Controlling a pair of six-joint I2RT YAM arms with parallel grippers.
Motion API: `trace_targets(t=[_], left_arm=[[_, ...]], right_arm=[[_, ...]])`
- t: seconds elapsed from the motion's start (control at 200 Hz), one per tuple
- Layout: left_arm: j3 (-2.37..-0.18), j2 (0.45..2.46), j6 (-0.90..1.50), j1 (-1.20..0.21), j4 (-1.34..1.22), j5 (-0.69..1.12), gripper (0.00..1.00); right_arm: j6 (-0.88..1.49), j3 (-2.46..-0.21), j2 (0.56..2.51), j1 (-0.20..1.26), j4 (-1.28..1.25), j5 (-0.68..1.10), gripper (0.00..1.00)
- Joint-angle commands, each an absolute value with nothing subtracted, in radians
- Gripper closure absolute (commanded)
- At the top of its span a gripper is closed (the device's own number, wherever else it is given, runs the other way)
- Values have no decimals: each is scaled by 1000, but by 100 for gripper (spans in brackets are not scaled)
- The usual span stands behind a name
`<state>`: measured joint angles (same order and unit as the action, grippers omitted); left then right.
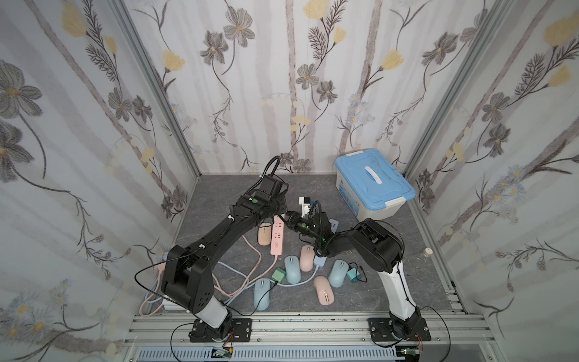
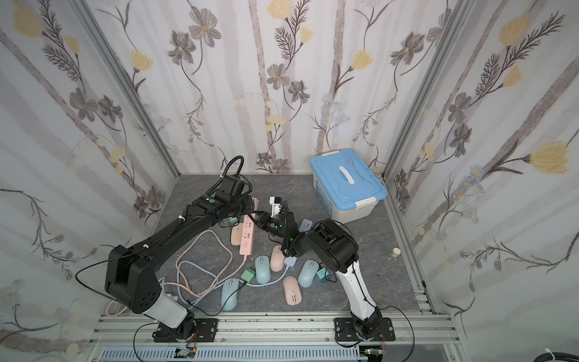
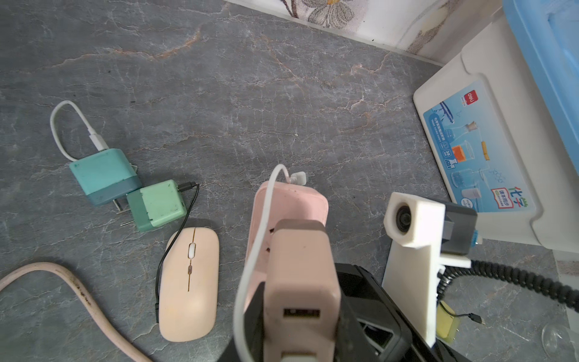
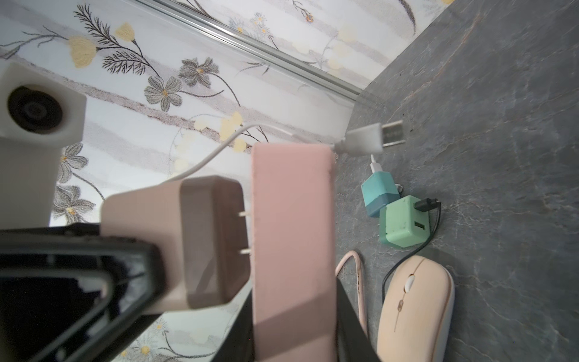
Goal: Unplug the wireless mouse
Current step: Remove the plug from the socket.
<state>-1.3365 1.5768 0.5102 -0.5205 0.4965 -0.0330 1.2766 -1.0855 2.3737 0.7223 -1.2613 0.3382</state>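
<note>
Starting on the left, the pink mouse (image 1: 264,234) lies flat on the grey table (image 3: 219,78), just beside the pink power strip (image 4: 291,235). It is smooth and round like a pebble. A thin black cable (image 3: 157,291) runs along its side to a small green charger (image 4: 404,222). I cannot tell if it is plugged into the mouse. Next, the left gripper (image 3: 299,310) squeezes tight on a pink charger (image 4: 175,238). The charger is a boxy block of hard plastic with soft corners. Two shiny metal pins (image 4: 242,214) show between the charger and the strip. So I think this is the pulling-out step, and the charger is nearly free. A bendy white cable (image 4: 213,153) comes off the charger. Its plug (image 4: 372,138) hangs in the air, stuck into nothing. On the right, the right gripper (image 4: 294,338) has its jaws pressed on both sides of the strip. I think it holds the long, flat strip down so it cannot come up with the charger.
</note>
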Motion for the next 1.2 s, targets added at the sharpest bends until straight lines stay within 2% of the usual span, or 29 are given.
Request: trace_targets(t=[0.0, 0.07, 0.135, 0.22, 0.325, 0.619, 0.674, 0.759, 0.894, 0.984, 1.084, 1.104, 1.164, 1.194], left_arm=[[-1310, 1553, 589, -536, 438, 176, 100], [-1274, 1554, 620, -535, 369, 215, 100], [-1303, 1586, 618, -532, 409, 230, 100], [-1418, 1645, 561, -525, 579, 201, 100], [-1591, 1756, 478, -477, 779, 232, 100], [-1934, 1995, 331, -454, 1022, 304, 100], [-1880, 1959, 349, -460, 961, 292, 100], [-1654, 1821, 406, -481, 722, 293, 100], [-1405, 1695, 529, -483, 433, 369, 100], [-1445, 1720, 537, -483, 552, 347, 100], [-1625, 1792, 432, -482, 806, 221, 100], [-1628, 1794, 428, -471, 803, 245, 100], [-1567, 1790, 500, -410, 683, 533, 100], [-1555, 1801, 543, -390, 659, 605, 100]], right_arm=[[1410, -1095, 2384, 716, -960, 77, 100], [1434, -1099, 2367, 719, -906, 71, 100], [1412, -1115, 2359, 717, -867, 90, 100], [1335, -1138, 2343, 716, -807, 119, 100], [1311, -1099, 2334, 715, -873, 138, 100], [1337, -1135, 2373, 722, -895, 173, 100], [1363, -1122, 2375, 722, -914, 161, 100], [1407, -1112, 2386, 722, -931, 142, 100], [1448, -1117, 2399, 720, -928, 117, 100], [1434, -1126, 2394, 718, -902, 117, 100], [1412, -1136, 2383, 718, -862, 117, 100], [1408, -1137, 2382, 719, -856, 115, 100], [1399, -1134, 2381, 720, -860, 115, 100], [1397, -1131, 2380, 721, -866, 115, 100]])
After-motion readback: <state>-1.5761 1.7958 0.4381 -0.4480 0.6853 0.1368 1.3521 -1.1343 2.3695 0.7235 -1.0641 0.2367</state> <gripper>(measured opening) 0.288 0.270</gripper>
